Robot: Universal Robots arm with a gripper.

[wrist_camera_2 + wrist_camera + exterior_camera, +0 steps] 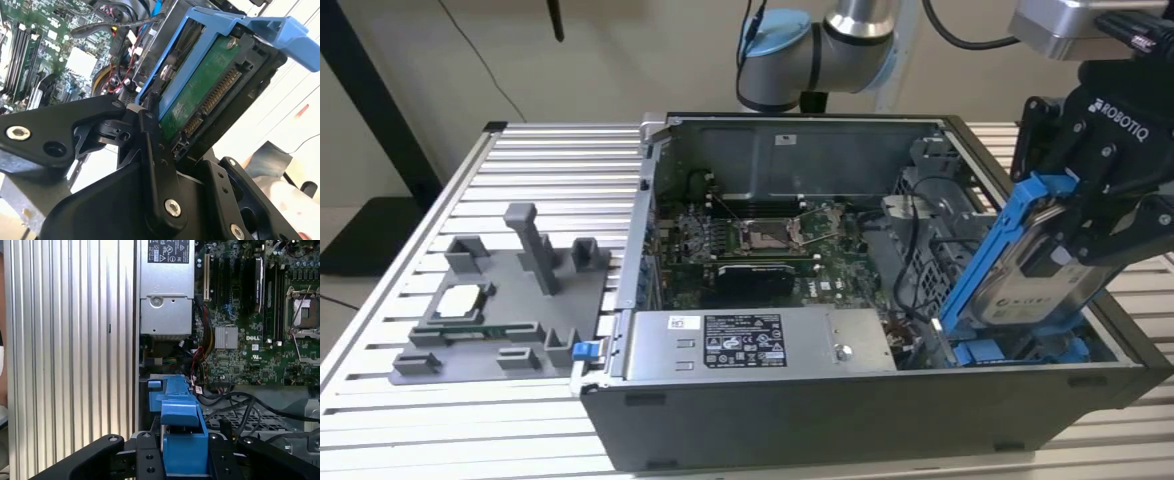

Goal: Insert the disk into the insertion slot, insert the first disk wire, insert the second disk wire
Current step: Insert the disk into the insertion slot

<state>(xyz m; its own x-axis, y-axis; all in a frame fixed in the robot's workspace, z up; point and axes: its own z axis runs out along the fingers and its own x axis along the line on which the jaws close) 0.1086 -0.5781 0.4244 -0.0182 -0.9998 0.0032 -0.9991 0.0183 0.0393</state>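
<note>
**Exterior view.** The gripper (1074, 245), at 3 o'clock, had its fingers clamped tight on the disk (1025, 275). The disk was held on edge and tilted, its upper end leaning toward 1 o'clock. Its lower end hung just over the insertion slot (1001, 353), at 5 o'clock inside the open computer case (854, 410); contact could not be judged. The power-supply box (761, 345) lay at 6 o'clock.

**Second wrist view.** The green circuit board (200, 95) on the disk's underside faced the camera.
</note>
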